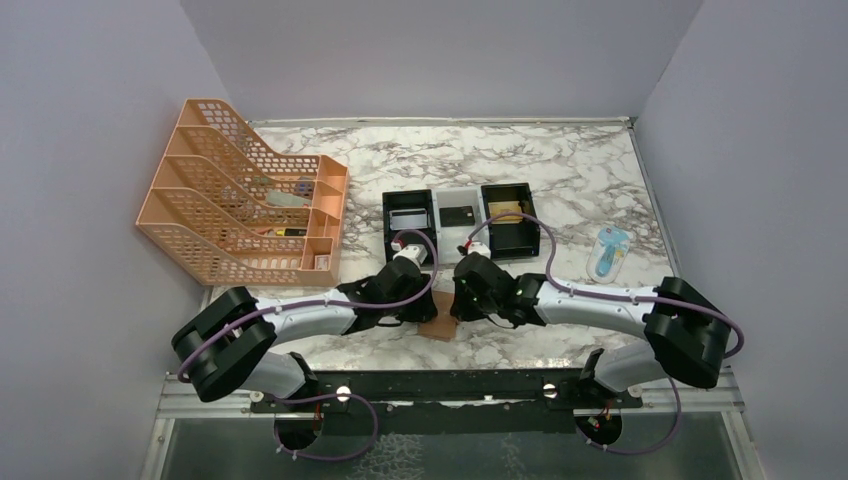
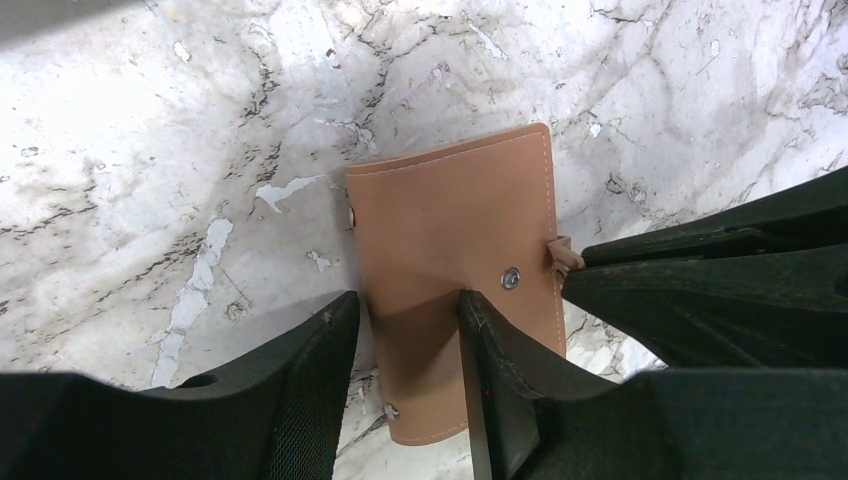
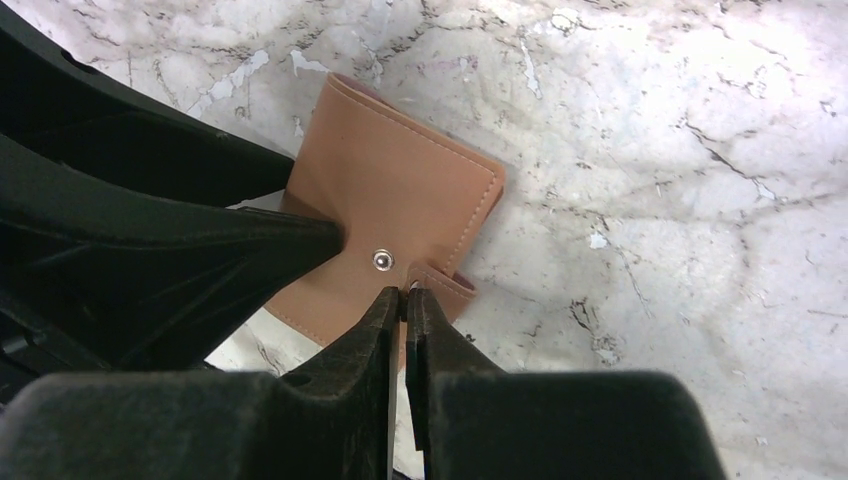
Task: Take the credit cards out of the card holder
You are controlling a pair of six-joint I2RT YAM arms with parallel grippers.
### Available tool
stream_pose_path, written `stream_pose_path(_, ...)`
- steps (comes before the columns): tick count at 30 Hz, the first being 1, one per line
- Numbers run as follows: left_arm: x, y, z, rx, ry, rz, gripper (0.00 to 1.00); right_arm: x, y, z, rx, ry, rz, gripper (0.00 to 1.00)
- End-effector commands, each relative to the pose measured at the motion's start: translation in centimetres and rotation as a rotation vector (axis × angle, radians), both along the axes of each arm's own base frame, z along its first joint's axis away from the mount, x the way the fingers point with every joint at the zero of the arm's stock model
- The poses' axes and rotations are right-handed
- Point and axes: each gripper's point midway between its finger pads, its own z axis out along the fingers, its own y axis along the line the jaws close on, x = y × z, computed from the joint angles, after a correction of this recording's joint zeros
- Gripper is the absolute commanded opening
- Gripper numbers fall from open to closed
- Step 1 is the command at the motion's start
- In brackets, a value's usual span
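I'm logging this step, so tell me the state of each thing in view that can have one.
card holder: folded shut, flat on the marble table, no card showing.
left gripper: open, astride the card holder's edge.
right gripper: shut on the card holder's snap strap.
three-compartment tray: upright, something flat in each compartment.
mesh file rack: upright, a few items inside.

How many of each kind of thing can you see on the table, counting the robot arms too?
Robot arms: 2
Brown wallet: 1
Orange file rack: 1
Three-part tray: 1
Blue packet: 1
Total: 6
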Motion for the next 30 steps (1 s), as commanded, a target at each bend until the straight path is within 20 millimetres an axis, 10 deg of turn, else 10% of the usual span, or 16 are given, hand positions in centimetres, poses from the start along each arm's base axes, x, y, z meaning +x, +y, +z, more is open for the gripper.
stream_pose_path(1,-1.9,4.7,-3.8,0.205,0.072,0.033,0.45,-0.2,-1.7,0.1,-0.038,0.008,-0.049,0.09)
stream_pose_path(12,-1.8,3.5,-1.6,0.123,0.026,-0.011,0.5,-0.5,-3.9,-0.3,-0.104,0.033,-0.136,0.26)
stream_pose_path(30,-2.1,3.1,-1.1,0.09,0.027,-0.027,0.51,-0.8,-3.2,-1.1,0.03,0.094,-0.181,0.19)
